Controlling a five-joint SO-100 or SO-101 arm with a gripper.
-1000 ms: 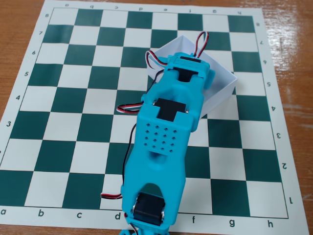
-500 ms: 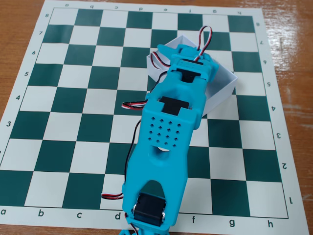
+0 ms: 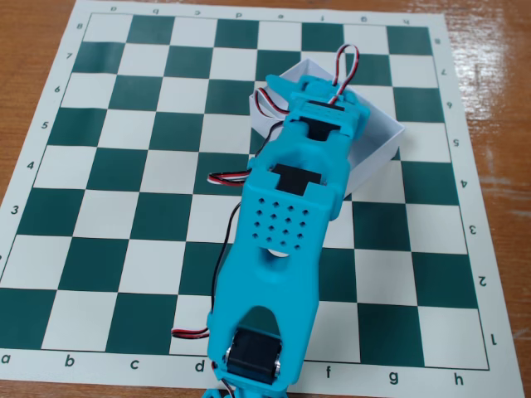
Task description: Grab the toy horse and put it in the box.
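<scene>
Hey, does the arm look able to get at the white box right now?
Probably yes. The blue arm stretches across the chessboard and its far end is already over the white box, with nothing between them. The jaws are hidden beneath the arm, and no toy horse shows.

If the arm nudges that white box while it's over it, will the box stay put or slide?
Likely slide: the box looks like thin card with low walls, so probably very light, and it sits loose on the smooth chessboard mat. Its walls may flex or dent if pressed. Being shallow and flat-bottomed, it seems unlikely to tip. The arm hides the pincer and most of the interior.
</scene>
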